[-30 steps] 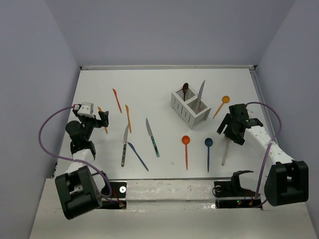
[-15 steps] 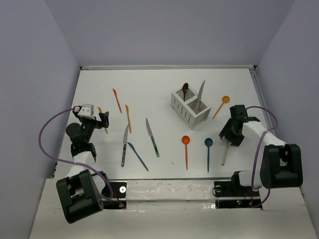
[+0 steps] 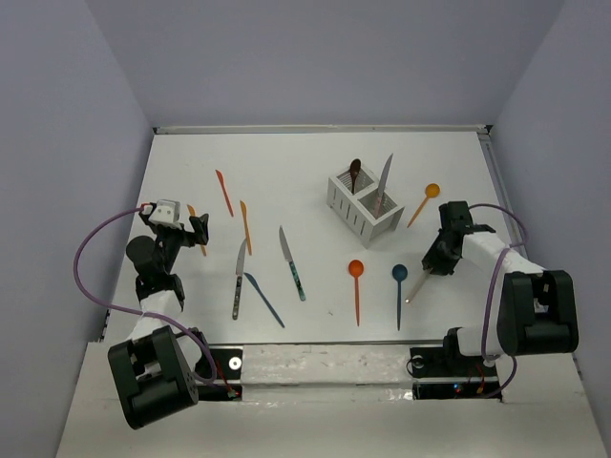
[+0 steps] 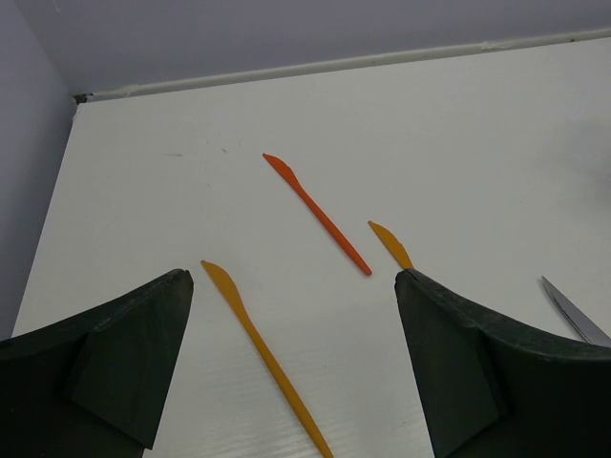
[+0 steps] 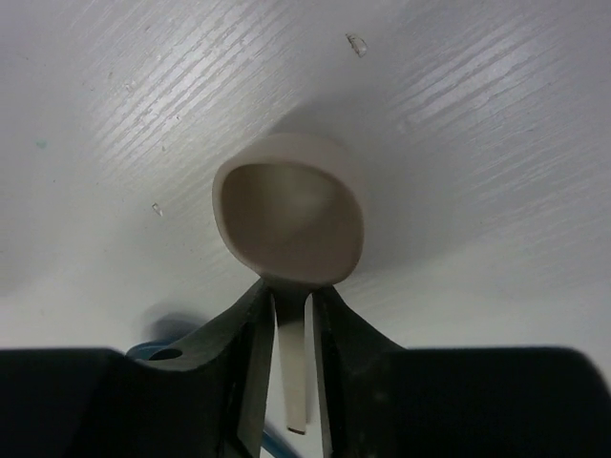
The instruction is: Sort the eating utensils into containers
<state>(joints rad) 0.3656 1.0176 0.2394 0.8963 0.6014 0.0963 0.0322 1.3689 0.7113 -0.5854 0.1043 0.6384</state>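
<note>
**A:** Top view. What differs from a second ago?

**B:** The right gripper (image 3: 431,266) has pulled its jaws in on the beige spoon (image 3: 415,288), close to the bowl. The handle lay straight beside the blue spoon (image 3: 399,289); it now slants toward it. Judgement: the pick is made, and the carry to the white caddy (image 3: 349,206) comes next. The left gripper (image 3: 198,229) is unchanged, spread wide and holding nothing, over an orange knife (image 3: 196,234).

**A:** Count?

**B:** Twelve utensils.
- **Spoons, five:** two orange spoons (image 3: 356,284), one blue, one beige, and one dark spoon (image 3: 354,172) standing in the caddy's left compartment.
- **Knives, seven:** three orange, one blue knife (image 3: 263,298), and three silver-bladed knives (image 3: 239,277), one of them upright in the right compartment.

One caddy with two compartments. Ten pieces are not yet sorted.

**A:** Left wrist view.

**B:** The left gripper (image 4: 291,279) has its fingers (image 4: 134,353) far apart. Only table (image 4: 458,143) and one orange knife (image 4: 258,345) lie between them. Two more orange knives lie beyond, and a silver blade tip shows at the right edge.

**A:** Right wrist view.

**B:** The right gripper (image 5: 289,307) is pinched on the neck of the beige spoon (image 5: 291,224), bowl just past the fingertips. Whether the bowl is clear of the table cannot be told.
</note>
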